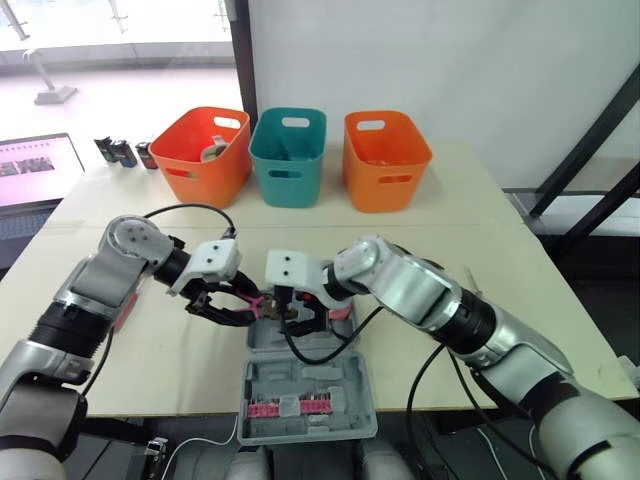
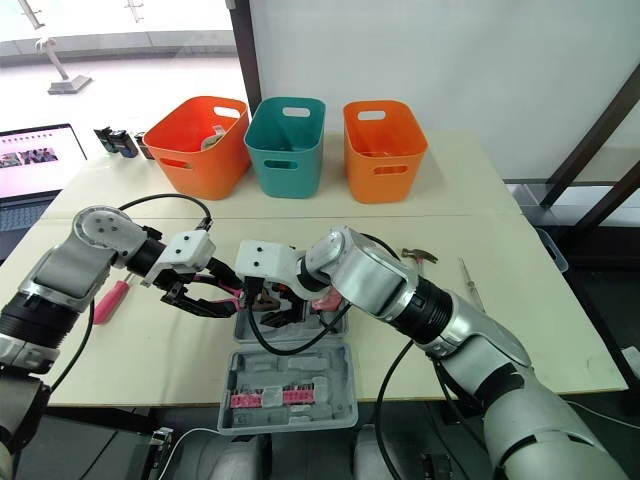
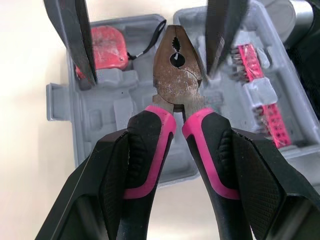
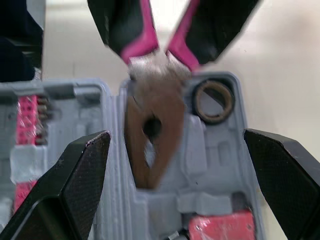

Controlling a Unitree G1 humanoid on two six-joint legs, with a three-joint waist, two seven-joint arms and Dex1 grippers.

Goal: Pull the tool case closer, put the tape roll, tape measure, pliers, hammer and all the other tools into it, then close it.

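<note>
Left gripper point(image 3: 177, 170) is clenched on the pink handles of the pliers point(image 3: 177, 75), held just above the open tool case point(image 3: 107, 107) on the table point(image 1: 470, 220). Long axis runs from the left gripper toward the right gripper point(image 4: 176, 140). Right fingers are spread wide either side of the pliers' head, not touching; right arm looks best placed to lower them in.

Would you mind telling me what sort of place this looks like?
Probably a lab or office test area: a table with bins, a laptop beside it, and a window behind.
</note>
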